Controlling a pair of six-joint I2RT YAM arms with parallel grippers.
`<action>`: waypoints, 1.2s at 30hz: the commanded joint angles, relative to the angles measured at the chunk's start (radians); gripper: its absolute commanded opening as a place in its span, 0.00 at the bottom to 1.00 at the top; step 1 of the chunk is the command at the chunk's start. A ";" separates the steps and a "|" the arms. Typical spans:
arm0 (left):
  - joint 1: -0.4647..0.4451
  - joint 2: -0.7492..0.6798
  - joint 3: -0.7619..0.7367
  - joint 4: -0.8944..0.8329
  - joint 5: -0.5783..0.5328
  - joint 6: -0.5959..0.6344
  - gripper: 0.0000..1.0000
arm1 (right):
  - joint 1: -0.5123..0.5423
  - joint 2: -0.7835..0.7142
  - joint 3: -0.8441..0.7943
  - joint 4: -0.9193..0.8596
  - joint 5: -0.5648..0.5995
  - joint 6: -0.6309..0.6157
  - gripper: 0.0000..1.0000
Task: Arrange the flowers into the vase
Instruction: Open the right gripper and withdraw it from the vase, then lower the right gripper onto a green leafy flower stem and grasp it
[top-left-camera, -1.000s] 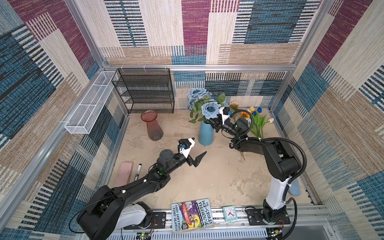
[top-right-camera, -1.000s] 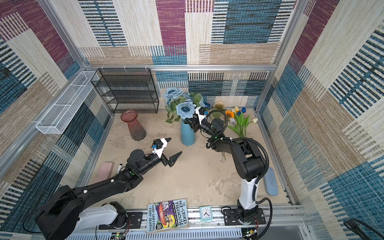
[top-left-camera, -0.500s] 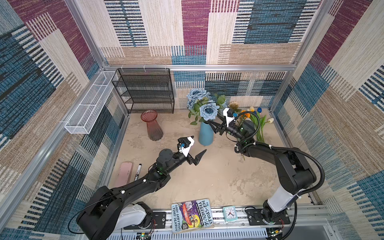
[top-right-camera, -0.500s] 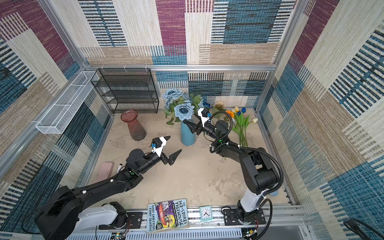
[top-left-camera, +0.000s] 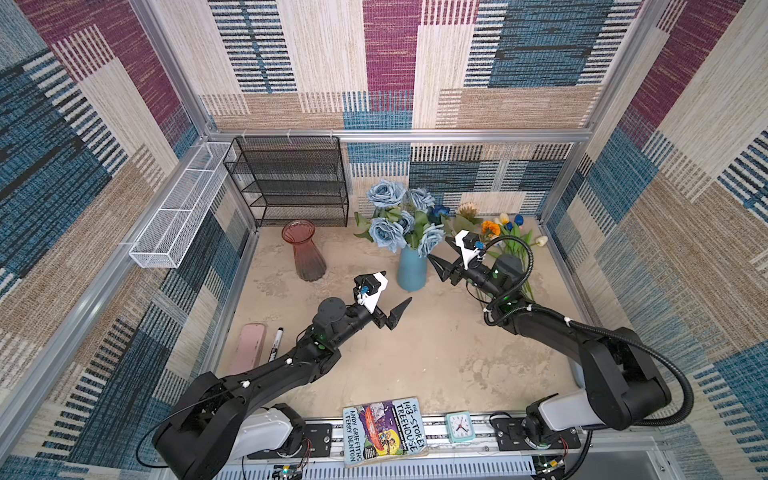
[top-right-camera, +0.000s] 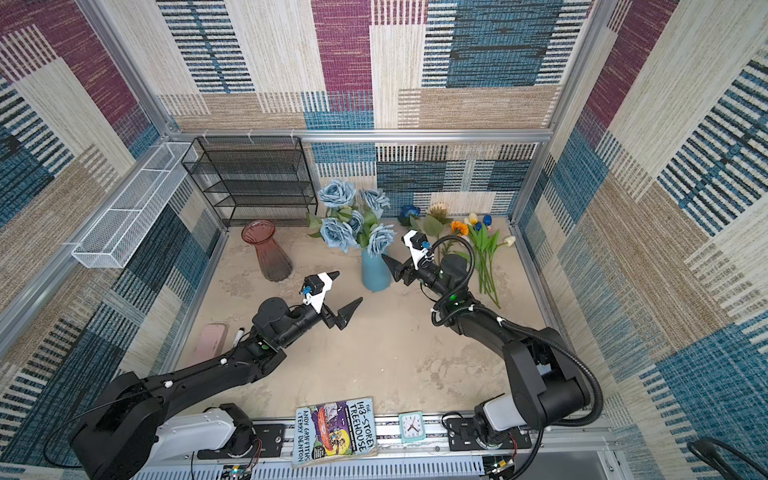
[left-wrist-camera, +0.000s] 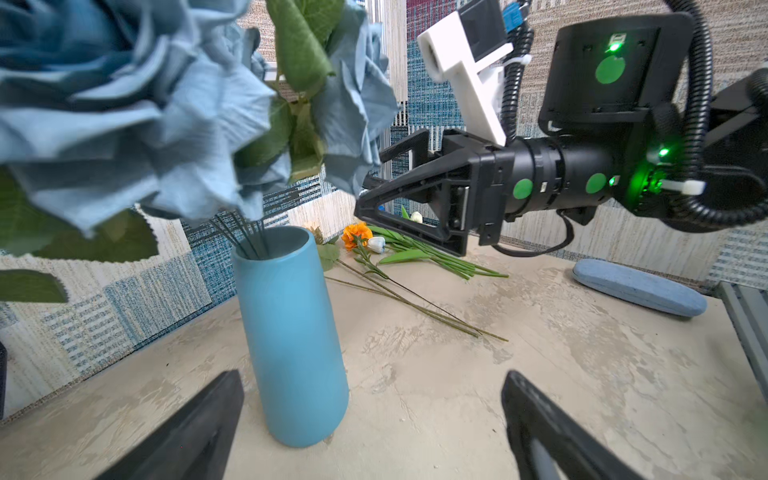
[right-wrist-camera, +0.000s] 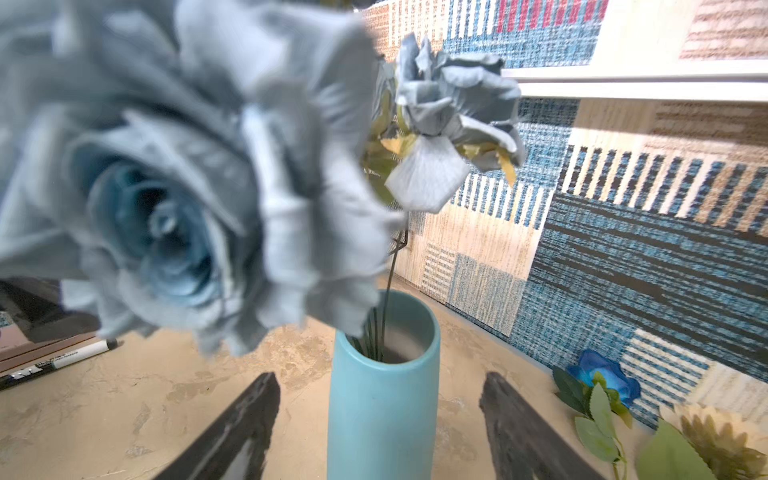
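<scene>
Now dusty-blue fabric rose bunch already in tall blue ceramic vase. Right pincer released, empty, at vase's 3 o'clock. Left pincer spread wide, 7 o'clock. Next (my guess): fetch loose long-stemmed flowers off beige counter, 2 o'clock, gripping stem low.

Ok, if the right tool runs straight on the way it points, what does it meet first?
Most likely the blue vase: it stands dead ahead of the right tool, centred between its open jaws, with the rose bunch overhanging the line. How near it is remains unclear.
</scene>
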 joint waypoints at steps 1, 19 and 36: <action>0.001 -0.016 -0.001 0.006 0.001 0.024 1.00 | -0.015 -0.063 -0.003 -0.073 0.089 0.002 0.79; -0.005 -0.138 -0.105 -0.105 0.079 0.045 0.99 | -0.320 0.388 0.594 -0.924 0.164 0.165 0.37; -0.005 -0.021 -0.073 -0.019 0.089 0.053 0.99 | -0.265 0.932 1.244 -1.339 0.231 0.032 0.45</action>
